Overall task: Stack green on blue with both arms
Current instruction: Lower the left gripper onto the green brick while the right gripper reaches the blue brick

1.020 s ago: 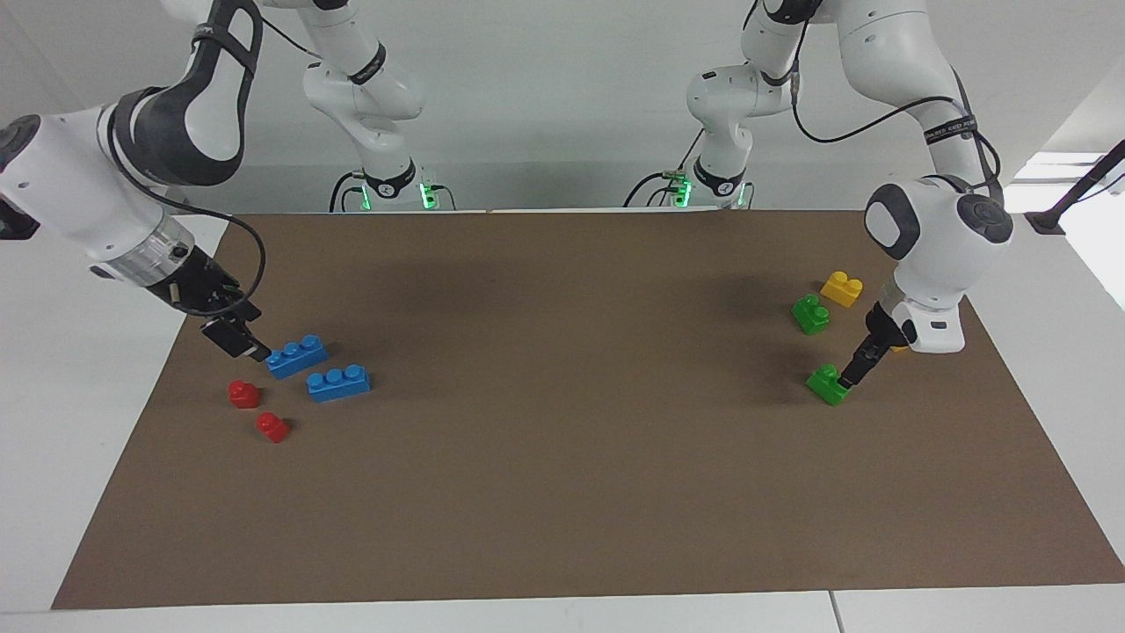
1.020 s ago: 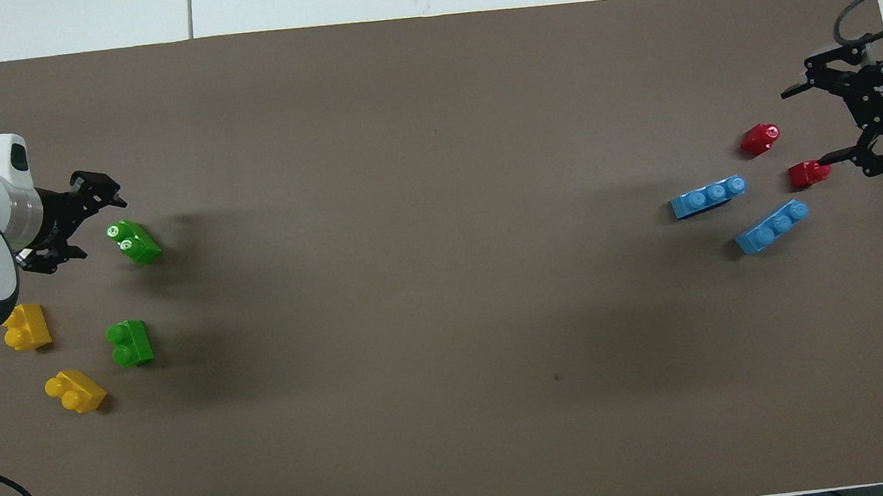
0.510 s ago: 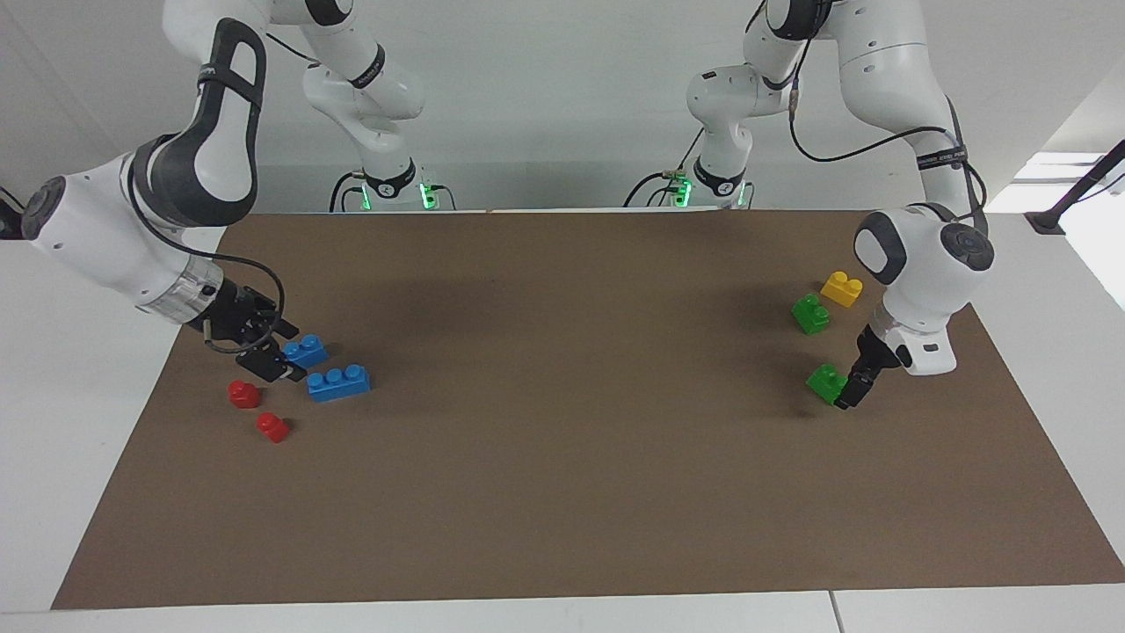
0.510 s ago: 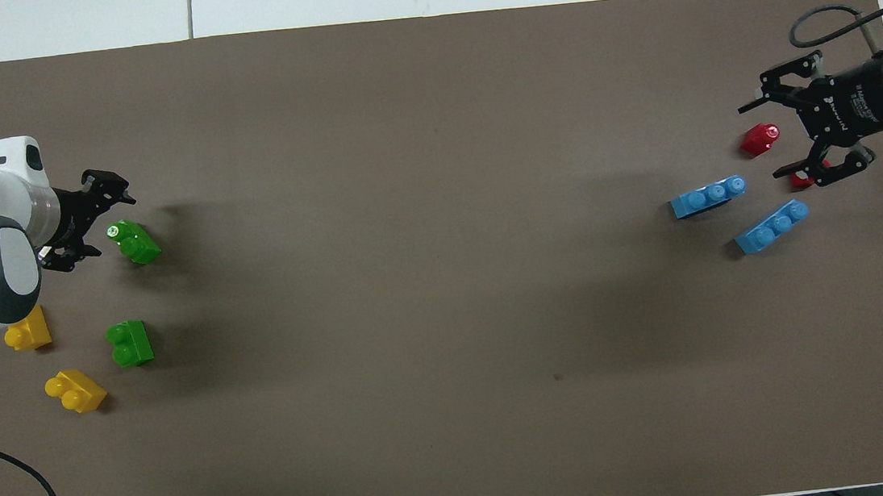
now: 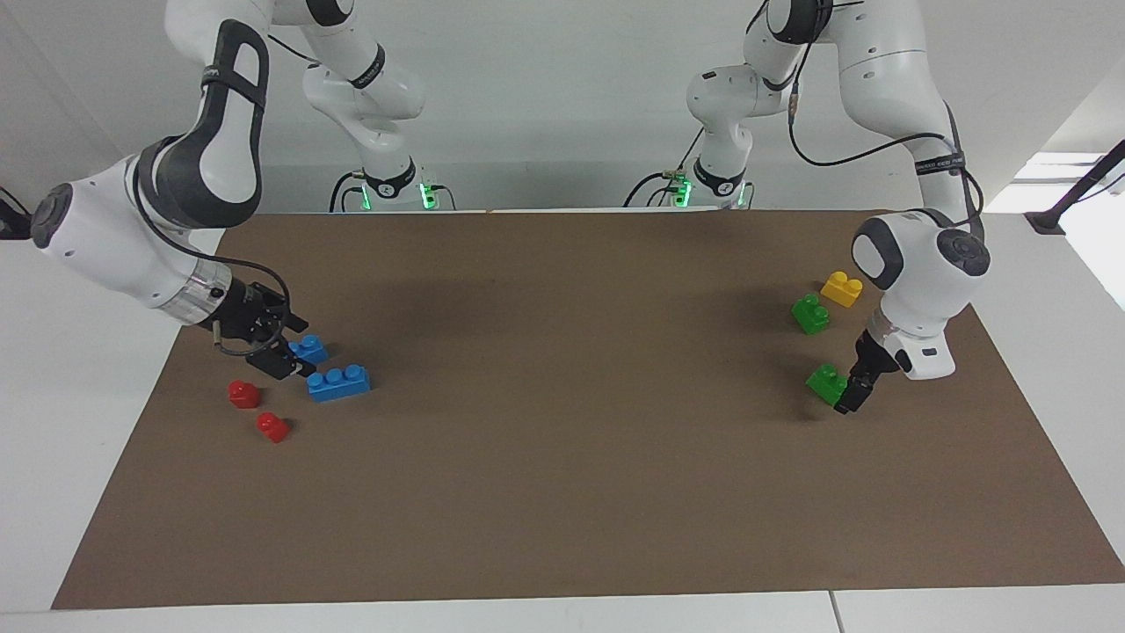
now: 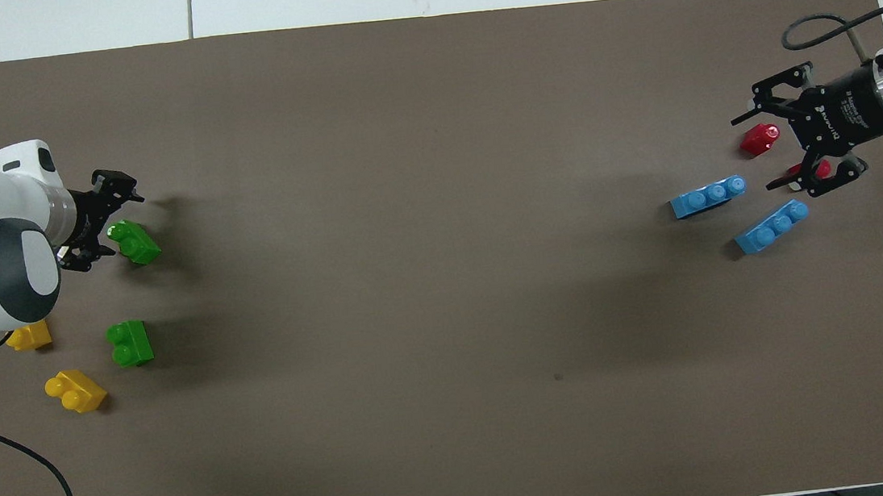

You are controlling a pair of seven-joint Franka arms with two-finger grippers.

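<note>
Both arms are reaching to grab: the open, empty left gripper [image 5: 851, 393] is beside the small green plastic two-stud brick [image 5: 825, 382] near the brown mat's [image 5: 562, 492] end, and the open, empty right gripper [image 5: 283, 359] is at the long blue plastic three-stud brick [image 5: 309, 349]; next each must close on its brick

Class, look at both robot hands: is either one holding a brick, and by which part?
Nothing is held. The left hand stands open at the farther green brick; the right hand stands open over one blue brick. Both bricks sit on the table.

On the mat [image 6: 460, 441]: two green bricks [image 6: 135, 242] [image 6: 129, 343], two yellow [image 6: 76, 391] [image 6: 29, 336], two blue [image 6: 708, 196] [image 6: 771, 226], two red [image 6: 759, 139] [image 5: 272, 427]; two arms [image 5: 158, 229] [image 5: 914, 255].
</note>
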